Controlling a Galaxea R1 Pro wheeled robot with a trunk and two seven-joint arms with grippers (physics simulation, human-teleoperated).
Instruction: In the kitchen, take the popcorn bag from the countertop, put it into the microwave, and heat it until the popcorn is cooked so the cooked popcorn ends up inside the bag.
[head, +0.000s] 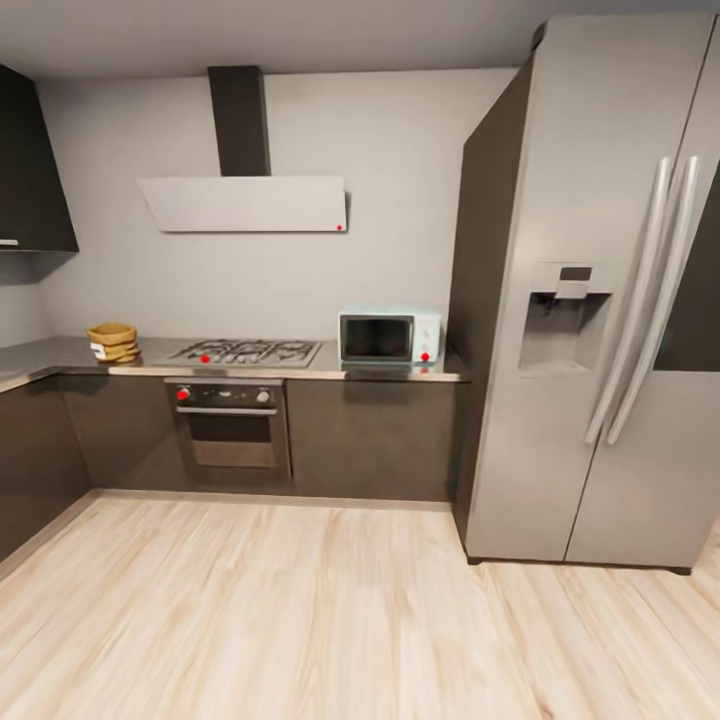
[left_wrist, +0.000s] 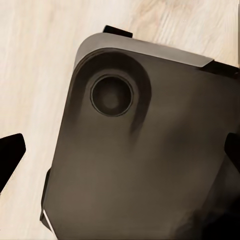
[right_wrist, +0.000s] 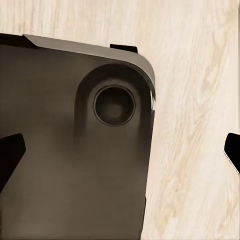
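Ahead: one popcorn bag (head: 112, 342), one microwave (head: 389, 336) on countertop (head: 395, 373); both claws (left_wrist: 120, 150) (right_wrist: 120, 150) wide, empty.

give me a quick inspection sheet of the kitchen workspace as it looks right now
surface: grey countertop, L-shaped, running from the left wall to the fridge
job's things: popcorn bag upright at the countertop's left end; microwave at its right end, door shut
clutter: nothing seen
end effectors: left end effector and right end effector each open, empty, above the robot's dark base over the wood floor
cables: nothing seen
surroundings: gas hob between bag and microwave, oven below it, hood above
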